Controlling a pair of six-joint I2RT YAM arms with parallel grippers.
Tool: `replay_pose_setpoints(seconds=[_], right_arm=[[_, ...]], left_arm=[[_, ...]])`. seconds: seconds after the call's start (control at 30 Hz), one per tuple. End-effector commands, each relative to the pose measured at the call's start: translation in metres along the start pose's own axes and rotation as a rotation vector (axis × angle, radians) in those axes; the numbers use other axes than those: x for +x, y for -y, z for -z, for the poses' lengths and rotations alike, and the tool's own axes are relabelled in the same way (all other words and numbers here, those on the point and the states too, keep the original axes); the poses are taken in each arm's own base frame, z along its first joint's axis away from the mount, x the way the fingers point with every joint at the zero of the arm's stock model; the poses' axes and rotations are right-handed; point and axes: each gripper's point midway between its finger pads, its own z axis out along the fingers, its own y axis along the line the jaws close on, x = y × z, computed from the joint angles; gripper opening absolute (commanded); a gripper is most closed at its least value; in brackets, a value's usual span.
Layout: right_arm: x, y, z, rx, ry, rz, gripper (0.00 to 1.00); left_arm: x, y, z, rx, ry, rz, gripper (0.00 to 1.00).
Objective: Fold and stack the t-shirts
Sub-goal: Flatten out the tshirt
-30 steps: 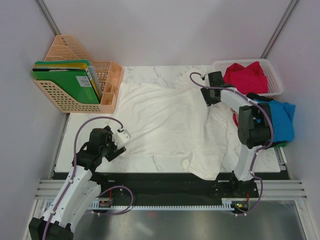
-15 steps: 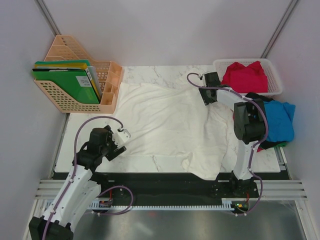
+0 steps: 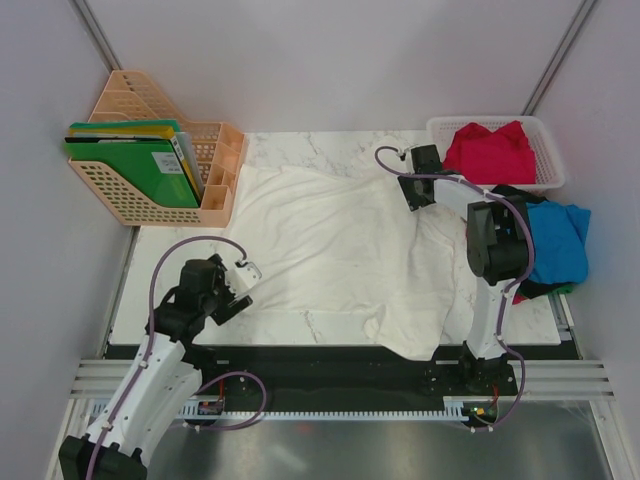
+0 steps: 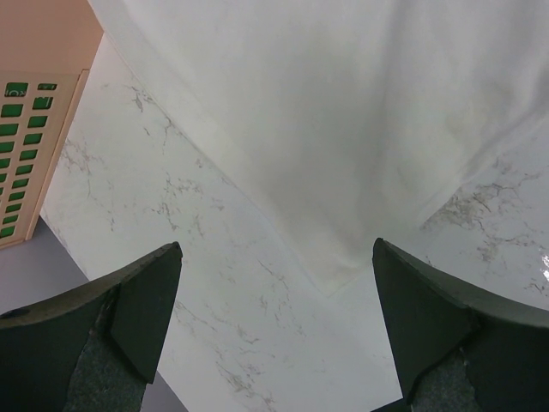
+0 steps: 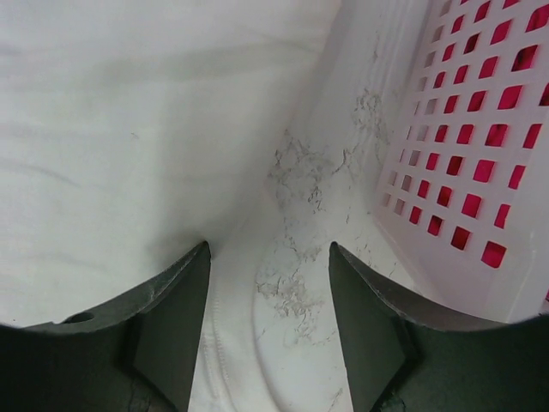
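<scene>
The big white t-shirt [image 3: 330, 245] is lying spread across the marble desk [image 3: 330, 150]. The red t-shirt [image 3: 490, 152] is sitting in the white basket [image 3: 548, 160], and the blue t-shirt [image 3: 562, 235] is lying at the desk's right edge. The right gripper [image 5: 270, 326] is hovering over the white shirt's far-right edge, jaws apart and gripping nothing. The left gripper [image 4: 274, 343] is hanging over its near-left corner, jaws wide open.

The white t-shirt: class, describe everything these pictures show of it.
The white t-shirt is large, plain, soft cloth, spread roughly flat but wrinkled across the marble table. Its right side is bunched in folds, and one fold reaches the near edge. A hemmed corner lies below the open left hand. Its far right edge lies under the open right hand. Neither hand visibly grips it.
</scene>
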Motion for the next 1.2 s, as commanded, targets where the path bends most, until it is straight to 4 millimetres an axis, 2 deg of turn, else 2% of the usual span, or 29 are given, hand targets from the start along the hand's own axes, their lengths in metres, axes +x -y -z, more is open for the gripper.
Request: replay_pose_setpoints(seconds=[0.0,0.07,0.1,0.17,0.3,0.4,0.5,0.6,0.63,0.7,0.77,0.8,0.83,0.9,0.93,0.97,1.0,1.03,1.07,1.1,1.13,1.17], right_arm=[[-0.001,0.046,0.005,0.073,0.032,-0.075,0.65],[-0.005,0.037,0.009,0.026,0.065,-0.077,0.65],[-0.015,0.039,0.021,0.016,0.110,-0.084,0.65],[-0.028,0.030,0.034,-0.051,0.175,-0.090,0.66],[-0.067,0.030,0.077,-0.074,0.288,-0.088,0.73],[-0.083,0.027,0.104,-0.099,0.324,-0.075,0.77],[-0.085,0.019,0.127,-0.159,0.326,-0.062,0.82],[-0.066,-0.001,0.145,-0.291,0.250,-0.022,0.91],[-0.053,-0.008,0.150,-0.330,0.197,-0.008,0.92],[-0.041,-0.018,0.158,-0.392,0.166,-0.001,0.92],[-0.028,-0.031,0.162,-0.449,0.130,-0.032,0.89],[-0.025,-0.041,0.163,-0.503,0.123,-0.044,0.85],[-0.024,-0.045,0.161,-0.521,0.113,-0.059,0.77],[-0.028,-0.052,0.148,-0.528,0.108,-0.044,0.73],[-0.039,-0.044,0.144,-0.490,0.129,-0.047,0.73],[-0.042,-0.046,0.129,-0.482,0.117,-0.046,0.73],[-0.064,-0.038,0.128,-0.459,0.162,-0.046,0.73],[-0.063,-0.041,0.105,-0.449,0.125,-0.049,0.73],[-0.071,-0.041,0.096,-0.445,0.128,-0.048,0.73],[-0.096,-0.033,0.097,-0.429,0.169,-0.056,0.73],[-0.103,-0.030,0.087,-0.403,0.164,-0.066,0.73],[-0.099,-0.038,0.061,-0.406,0.123,-0.072,0.72]], left_arm=[[-0.007,-0.007,0.000,-0.022,0.020,0.025,0.99],[-0.008,-0.009,0.000,-0.029,0.023,0.028,0.99],[-0.011,-0.010,0.002,-0.040,0.037,0.037,0.99],[-0.018,-0.015,0.006,-0.052,0.070,0.044,0.99],[-0.014,-0.011,0.000,-0.025,0.038,0.045,1.00],[-0.014,-0.008,-0.002,-0.013,0.038,0.048,1.00],[-0.020,-0.011,-0.001,-0.022,0.064,0.059,1.00],[-0.022,-0.009,-0.005,0.019,0.033,0.094,1.00],[-0.026,-0.012,-0.006,0.030,0.024,0.103,1.00],[-0.029,-0.011,-0.011,0.061,0.002,0.137,1.00],[-0.043,-0.009,-0.018,0.131,0.000,0.177,1.00],[-0.046,-0.006,-0.022,0.167,-0.013,0.192,1.00],[-0.054,-0.007,-0.027,0.201,-0.023,0.206,1.00],[-0.065,0.000,-0.033,0.271,-0.015,0.231,0.99],[-0.071,-0.003,-0.035,0.282,-0.003,0.234,0.99],[-0.072,0.004,-0.042,0.321,-0.013,0.236,0.98],[-0.075,0.005,-0.045,0.325,-0.007,0.229,0.98],[-0.075,0.009,-0.049,0.340,-0.017,0.227,0.98],[-0.075,0.011,-0.050,0.346,-0.022,0.221,0.98],[-0.075,0.017,-0.052,0.359,-0.026,0.209,0.98],[-0.074,0.018,-0.053,0.358,-0.033,0.201,0.98],[-0.072,0.021,-0.054,0.360,-0.043,0.196,0.98]])
